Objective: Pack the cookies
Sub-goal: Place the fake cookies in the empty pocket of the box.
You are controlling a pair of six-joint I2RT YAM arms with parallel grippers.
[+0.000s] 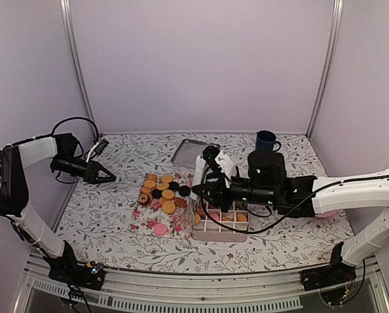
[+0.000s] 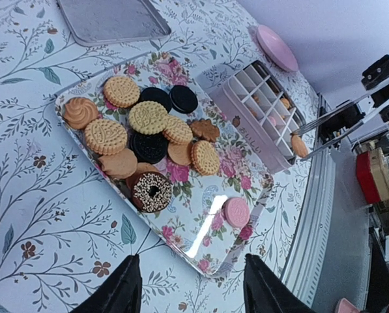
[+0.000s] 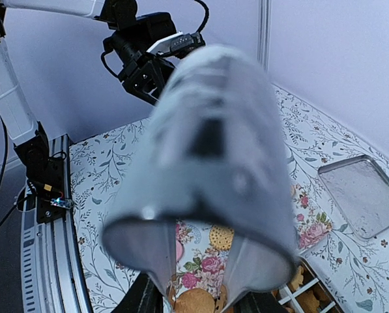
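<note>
Small round flat cookies (image 2: 148,120) (golden, dark, pink) are heaped on the floral rectangular tray (image 2: 204,225); judged light, stiff, crumbly, best gripped across the rim; one golden cookie (image 3: 194,303) is pinched by tongs held in the right end effector (image 3: 197,287), the left end effector (image 2: 191,264) is held spread.

Cookies (image 2: 148,134) are heaped at one end of the floral tray (image 2: 201,218): golden discs, dark rounds and a sprinkled chocolate ring. A pink cookie (image 2: 236,212) lies apart. Several sit in the divided box (image 2: 246,124). One golden cookie (image 3: 195,303) is pinched upright in tongs held by the right gripper (image 3: 197,292).

Bystanders on the floral-print desk (image 1: 103,215)
A flat silver metal tray (image 1: 193,150) lies at the back; a dark blue mug (image 1: 266,141) stands to its right.
</note>
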